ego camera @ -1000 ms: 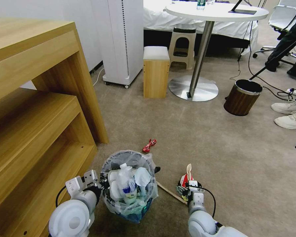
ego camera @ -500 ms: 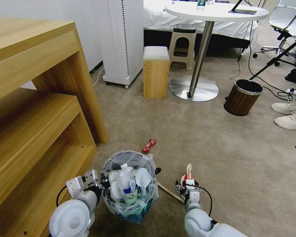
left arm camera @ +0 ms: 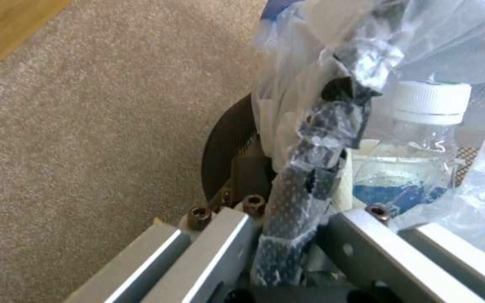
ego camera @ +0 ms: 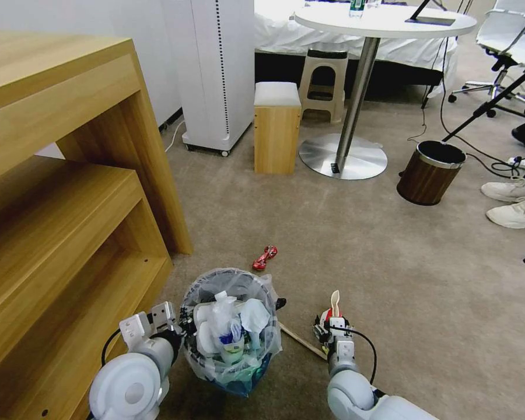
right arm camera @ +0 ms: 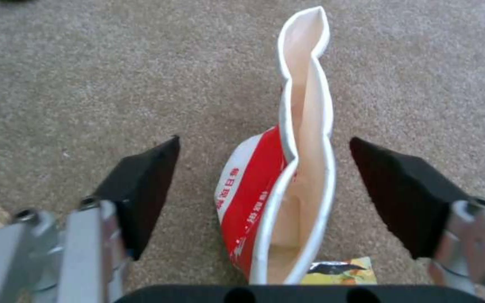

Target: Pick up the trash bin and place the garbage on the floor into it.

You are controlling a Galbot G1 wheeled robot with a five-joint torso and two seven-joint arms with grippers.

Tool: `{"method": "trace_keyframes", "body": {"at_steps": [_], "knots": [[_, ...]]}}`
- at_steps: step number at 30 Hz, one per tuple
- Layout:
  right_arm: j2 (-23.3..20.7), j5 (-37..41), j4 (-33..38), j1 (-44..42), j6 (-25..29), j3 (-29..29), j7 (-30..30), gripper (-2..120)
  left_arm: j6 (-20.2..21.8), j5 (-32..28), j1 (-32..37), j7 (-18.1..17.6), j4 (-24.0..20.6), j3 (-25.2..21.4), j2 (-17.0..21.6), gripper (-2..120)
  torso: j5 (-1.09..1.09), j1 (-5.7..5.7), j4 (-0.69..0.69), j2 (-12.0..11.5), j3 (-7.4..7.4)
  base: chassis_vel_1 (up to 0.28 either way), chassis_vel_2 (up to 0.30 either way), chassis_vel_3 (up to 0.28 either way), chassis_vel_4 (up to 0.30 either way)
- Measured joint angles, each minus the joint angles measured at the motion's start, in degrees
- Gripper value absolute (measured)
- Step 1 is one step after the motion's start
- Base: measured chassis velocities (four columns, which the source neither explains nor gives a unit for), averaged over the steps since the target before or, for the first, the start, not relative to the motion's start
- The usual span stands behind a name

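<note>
Clearly flattened red paper cup [right arm camera: 279,181], white-lined.

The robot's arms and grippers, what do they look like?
Both arms are smooth white with big round joints. A thin black cable loops beside each wrist. The left gripper has silver metal bars with small dark bolts. The right gripper has silver metal bars and black wedge-shaped fingertips.

Beige carpet [ego camera: 344,233] covers the room; a wooden shelf unit [ego camera: 70,192] stands left; beyond, a white round table [ego camera: 385,20], a wooden stool [ego camera: 277,125], perhaps a bed [ego camera: 291,32].
</note>
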Motion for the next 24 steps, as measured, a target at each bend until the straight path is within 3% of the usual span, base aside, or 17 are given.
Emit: {"method": "trace_keyframes", "body": {"at_steps": [4,7,10,11,14,18,24], "knots": [[0.3,-0.2,-0.4,0.1,0.2,0.2,0.0,68,0.0,0.0,0.1,0.0,0.0,0.0,0.0,0,0.00,0.00,0.00,0.0,0.00,0.000,0.000,0.000,0.000],[0.4,-0.4,-1.0,0.1,0.3,0.5,-0.2,51,0.0,0.1,0.4,0.0,-0.4,0.0,-0.2,0,0.00,0.00,0.00,0.0,0.00,0.000,0.000,0.000,0.000],[0.4,-0.5,-1.4,0.1,0.6,0.6,-0.5,45,0.0,0.1,0.5,0.0,-0.6,0.1,-0.3,0,0.00,0.00,0.00,0.0,0.00,0.000,0.000,0.000,0.000],[0.5,-0.5,-1.8,0.1,0.7,0.7,-0.8,36,0.0,0.2,0.6,0.0,-0.8,0.2,-0.4,0,0.00,0.00,0.00,0.0,0.00,0.000,0.000,0.000,0.000],[0.6,-0.5,-2.2,0.1,0.8,0.8,-0.9,31,0.0,0.2,0.7,0.0,-0.9,0.3,-0.5,0,0.00,0.00,0.00,0.0,0.00,0.000,0.000,0.000,0.000],[0.9,-1.1,-3.3,0.1,1.4,0.9,-1.4,11,0.0,0.4,0.9,0.1,-1.1,0.5,-0.6,0,0.00,0.00,0.00,0.0,0.00,0.000,0.000,0.000,0.000],[0.9,-1.6,-3.9,0.0,1.9,1.0,-1.7,0,0.0,0.4,1.0,0.2,-1.2,0.5,-0.6,0,0.00,0.00,0.00,0.0,0.00,0.000,0.000,0.000,0.000]]}}
